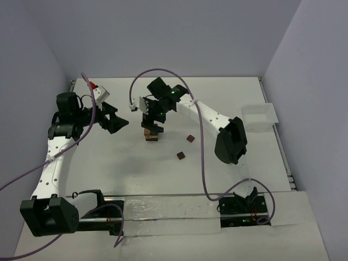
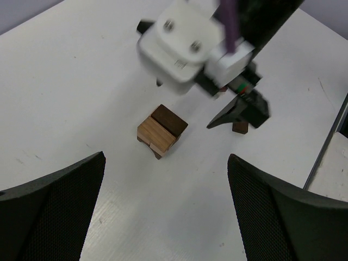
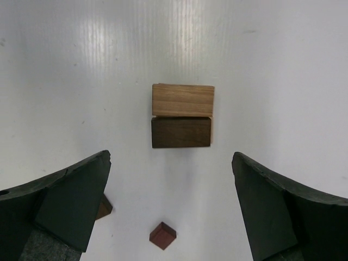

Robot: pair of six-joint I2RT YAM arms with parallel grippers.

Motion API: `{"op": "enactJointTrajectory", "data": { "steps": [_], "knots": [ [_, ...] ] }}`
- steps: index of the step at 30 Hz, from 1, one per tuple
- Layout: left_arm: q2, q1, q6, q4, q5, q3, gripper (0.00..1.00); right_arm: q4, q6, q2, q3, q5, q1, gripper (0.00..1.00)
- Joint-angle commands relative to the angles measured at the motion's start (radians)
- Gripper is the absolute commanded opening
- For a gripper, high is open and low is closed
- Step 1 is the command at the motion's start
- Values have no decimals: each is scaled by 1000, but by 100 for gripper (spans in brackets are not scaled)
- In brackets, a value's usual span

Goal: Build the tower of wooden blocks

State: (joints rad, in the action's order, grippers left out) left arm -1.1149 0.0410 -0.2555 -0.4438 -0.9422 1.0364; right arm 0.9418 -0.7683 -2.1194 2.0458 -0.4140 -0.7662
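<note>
With my right gripper (image 3: 169,157) hanging wide open and empty just over the wood block tower (image 3: 182,115) at mid-table, the left gripper (image 1: 116,122) likewise open and empty nearby, I feared a sideways move would topple the stack.

Bright even overhead light, soft shadows, sharp focus.

Left arm (image 1: 50,166), right arm (image 1: 209,115) reach inward; both jaws spread wide.

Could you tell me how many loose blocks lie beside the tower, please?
2 loose blocks: one right of the wood block tower, one closer to the near edge; the right arm may hide others.
</note>
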Motion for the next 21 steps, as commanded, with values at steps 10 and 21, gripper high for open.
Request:
{"op": "enactJointTrajectory", "data": {
  "steps": [10,21],
  "knots": [
    [50,7,32,46,23,40,99,-53,-155,495,-530,18,68,88],
    [44,7,50,85,25,17,98,-204,-462,547,-903,6,140,70]
  ]
}}
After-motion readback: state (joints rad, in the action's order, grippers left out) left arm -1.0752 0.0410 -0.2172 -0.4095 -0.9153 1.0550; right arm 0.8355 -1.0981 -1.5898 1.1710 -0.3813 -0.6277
